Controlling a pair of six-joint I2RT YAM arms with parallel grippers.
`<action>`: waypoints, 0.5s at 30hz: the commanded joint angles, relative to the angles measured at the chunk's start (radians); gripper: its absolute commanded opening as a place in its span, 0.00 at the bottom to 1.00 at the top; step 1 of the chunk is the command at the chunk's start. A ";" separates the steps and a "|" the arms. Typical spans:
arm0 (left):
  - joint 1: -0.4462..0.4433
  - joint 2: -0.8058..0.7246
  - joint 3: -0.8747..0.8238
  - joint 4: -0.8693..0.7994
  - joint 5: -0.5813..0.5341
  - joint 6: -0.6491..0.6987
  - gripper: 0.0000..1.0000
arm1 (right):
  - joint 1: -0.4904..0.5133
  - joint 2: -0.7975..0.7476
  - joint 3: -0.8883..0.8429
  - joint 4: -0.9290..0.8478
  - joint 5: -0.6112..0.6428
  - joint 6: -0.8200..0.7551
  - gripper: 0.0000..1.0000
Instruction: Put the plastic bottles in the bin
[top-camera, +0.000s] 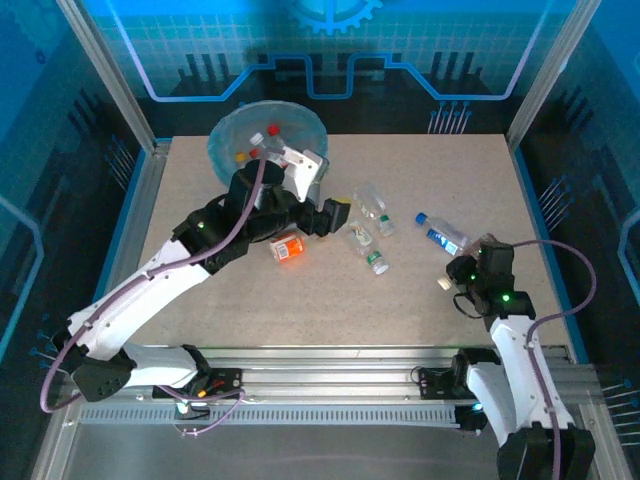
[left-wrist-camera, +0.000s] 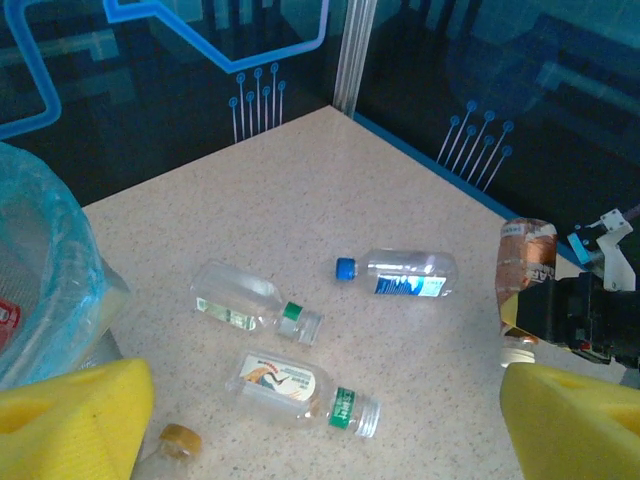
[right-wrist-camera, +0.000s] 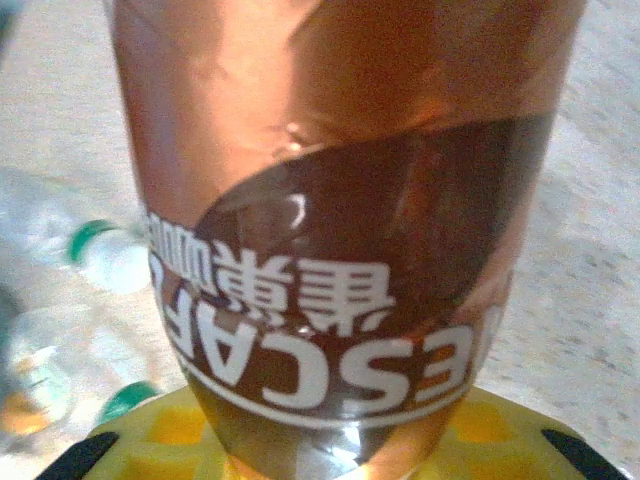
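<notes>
The bin (top-camera: 228, 130), lined with a light-blue bag, stands at the far left and holds a few bottles. My left gripper (top-camera: 336, 216) hovers open just right of it; its yellow fingers (left-wrist-camera: 75, 420) frame two clear green-capped bottles (left-wrist-camera: 255, 302) (left-wrist-camera: 305, 390) lying on the table. A blue-capped bottle (left-wrist-camera: 400, 275) lies further right, and an orange bottle (top-camera: 288, 247) rests below the left wrist. My right gripper (top-camera: 465, 268) is shut on a brown-labelled bottle (right-wrist-camera: 340, 250), which also shows in the left wrist view (left-wrist-camera: 527, 262).
The bin's bag rim (left-wrist-camera: 45, 270) sits at the left edge of the left wrist view. An orange cap (left-wrist-camera: 180, 440) shows near the left finger. Blue glass walls and metal posts enclose the speckled table (top-camera: 420, 330).
</notes>
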 joint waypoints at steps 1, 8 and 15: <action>0.004 -0.018 0.017 0.030 0.058 -0.043 0.90 | 0.075 -0.035 0.109 -0.005 -0.010 -0.076 0.26; 0.081 -0.004 0.080 0.021 0.255 -0.180 0.92 | 0.365 0.021 0.262 0.153 -0.013 -0.218 0.28; 0.149 -0.001 0.071 0.077 0.474 -0.296 0.92 | 0.615 0.103 0.329 0.358 -0.106 -0.415 0.29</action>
